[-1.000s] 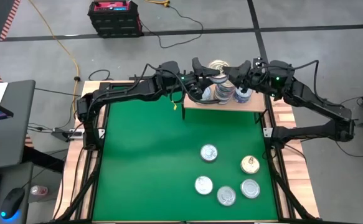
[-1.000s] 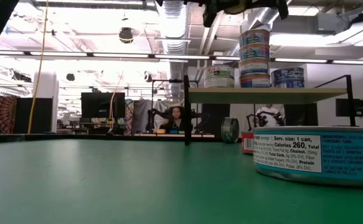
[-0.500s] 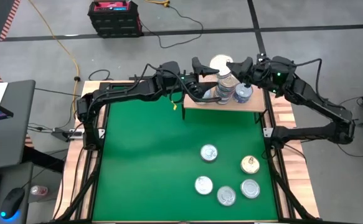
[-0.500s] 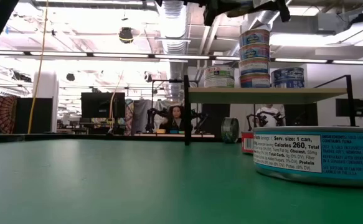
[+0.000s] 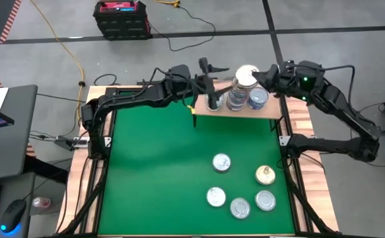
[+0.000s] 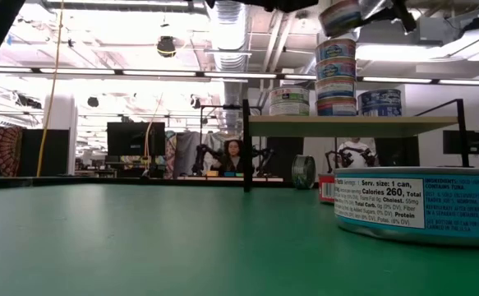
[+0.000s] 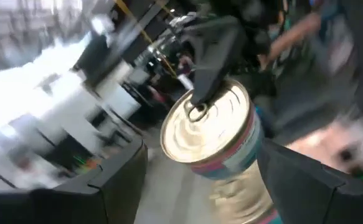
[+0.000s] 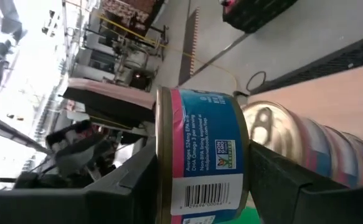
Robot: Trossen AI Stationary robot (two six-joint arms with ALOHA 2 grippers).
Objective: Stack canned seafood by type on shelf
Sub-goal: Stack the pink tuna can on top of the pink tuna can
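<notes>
Overhead: right claw (image 5: 258,80) clamps a cream-lidded can (image 5: 245,75) above the tall stack (image 5: 236,99) on the shelf (image 5: 242,110), brought over since earlier; left claw (image 5: 207,73) gapes wide, empty, near shelf's left end. Five loose cans (image 5: 221,162) dot open green bench (image 5: 152,165). Low: can (image 6: 341,16) hangs tilted over stack.

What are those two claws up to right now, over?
Right claw gripping a can, above the tall stack on the shelf. Left claw open beside it, empty. Five cans wait on the table.
</notes>
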